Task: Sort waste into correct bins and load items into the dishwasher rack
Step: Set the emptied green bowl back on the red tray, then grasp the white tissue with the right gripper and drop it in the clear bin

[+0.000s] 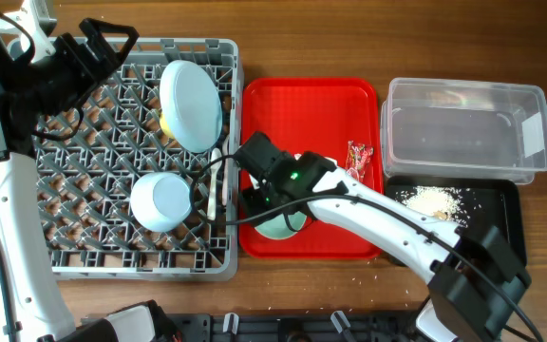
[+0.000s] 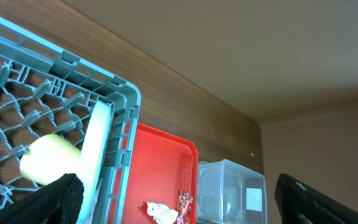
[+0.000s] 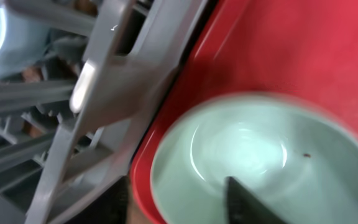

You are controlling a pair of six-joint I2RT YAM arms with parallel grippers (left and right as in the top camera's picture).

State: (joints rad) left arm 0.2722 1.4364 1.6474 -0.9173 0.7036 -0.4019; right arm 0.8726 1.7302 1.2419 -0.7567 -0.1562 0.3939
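Hovers over the rim of the bowl [image 3: 253, 155] with the right gripper [image 1: 266, 207]: one finger [image 3: 244, 199] above the basin, a dark shape outside the rim at 8 o'clock, probably the other. Is not yet pinching the rim. Finds the bowl upright and all but empty in the 7 o'clock corner of the red tray [image 1: 321, 104], hard by the rack [image 1: 112, 264] at its 9 o'clock. Appears to be at the step of loading the bowl, with no lift yet evident. Calls next, on this reading, for a firm pinch on the rim, a lift clear of tray lip and rack wall, then a carry toward 9 o'clock into a free row of pegs. Shows plate [image 1: 191, 104], cup [image 2: 48, 158] and a yellow item already racked, white cutlery [image 1: 218, 185] along the rack's 3 o'clock wall. Leaves wrapper [image 1: 357, 157] and napkin [image 2: 160, 213] on the red tray, scraps [image 1: 435, 199] in the black tray [image 1: 501, 204], tub [image 1: 468, 128] at the red tray's 3 o'clock. Holds the left gripper [image 1: 110, 43] spread wide and empty over the rack's 11 o'clock corner.
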